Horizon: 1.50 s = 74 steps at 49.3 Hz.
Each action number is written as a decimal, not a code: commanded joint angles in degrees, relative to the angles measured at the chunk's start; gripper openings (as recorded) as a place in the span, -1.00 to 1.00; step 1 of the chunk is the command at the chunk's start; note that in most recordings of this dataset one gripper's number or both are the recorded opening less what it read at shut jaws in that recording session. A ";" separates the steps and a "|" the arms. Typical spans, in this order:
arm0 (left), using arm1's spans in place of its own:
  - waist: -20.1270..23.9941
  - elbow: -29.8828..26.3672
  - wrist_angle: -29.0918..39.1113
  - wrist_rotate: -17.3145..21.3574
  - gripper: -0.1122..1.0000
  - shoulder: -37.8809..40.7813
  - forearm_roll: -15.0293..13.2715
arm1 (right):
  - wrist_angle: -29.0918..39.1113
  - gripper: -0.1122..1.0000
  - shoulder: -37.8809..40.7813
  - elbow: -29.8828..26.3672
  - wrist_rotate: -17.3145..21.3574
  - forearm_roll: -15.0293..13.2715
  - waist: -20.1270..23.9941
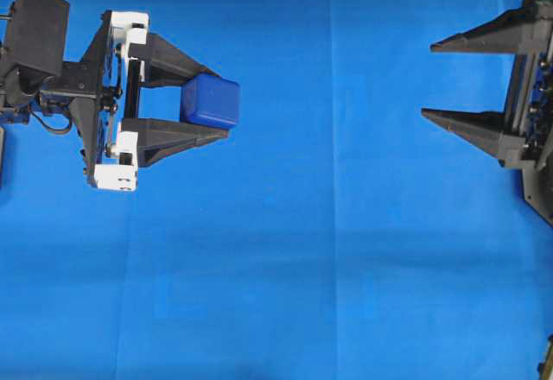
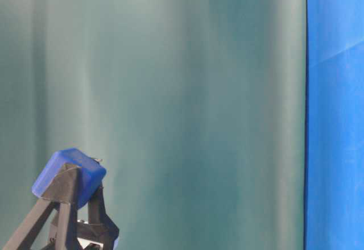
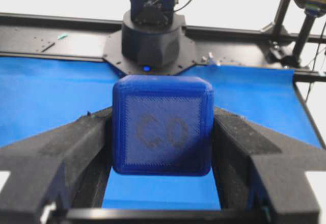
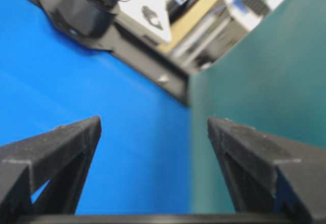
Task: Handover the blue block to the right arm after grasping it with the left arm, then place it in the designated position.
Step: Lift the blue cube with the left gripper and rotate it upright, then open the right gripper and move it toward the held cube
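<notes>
The blue block is a small dark-blue cube with rounded edges. My left gripper, with white corner blocks, is shut on it at the left of the overhead view and holds it above the blue cloth. In the left wrist view the blue block sits between both fingers. The table-level view shows the blue block raised in the prongs. My right gripper is open and empty at the right edge, prongs pointing left, far from the block. Its jaws stand wide apart in the right wrist view.
The blue cloth covers the table. A teal backdrop stands behind it. The right arm's black base sits at the cloth's far edge in the left wrist view.
</notes>
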 commanded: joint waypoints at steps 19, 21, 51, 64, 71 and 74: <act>0.35 -0.53 -0.88 0.00 0.08 -2.46 -0.18 | -1.67 0.95 -1.85 -2.20 -9.76 -15.73 0.00; 0.35 -0.53 -0.88 0.00 0.07 -2.46 -0.09 | -1.58 0.95 -1.85 -2.20 -9.76 -16.00 0.00; 0.35 -0.44 -0.88 -0.53 0.08 -2.46 -0.18 | -3.34 0.90 4.22 -5.10 -9.76 -16.08 0.00; 0.35 -0.35 -0.70 -0.53 0.07 -2.55 -0.26 | -3.34 0.90 4.75 -5.19 -9.76 -16.17 0.00; 0.35 -0.35 -0.70 -0.53 0.08 -2.55 -0.18 | -3.16 0.90 4.83 -5.27 -9.76 -16.08 0.00; 0.35 -0.35 -0.70 -0.53 0.07 -2.55 -0.18 | -3.16 0.90 4.75 -5.45 -9.76 -16.08 0.00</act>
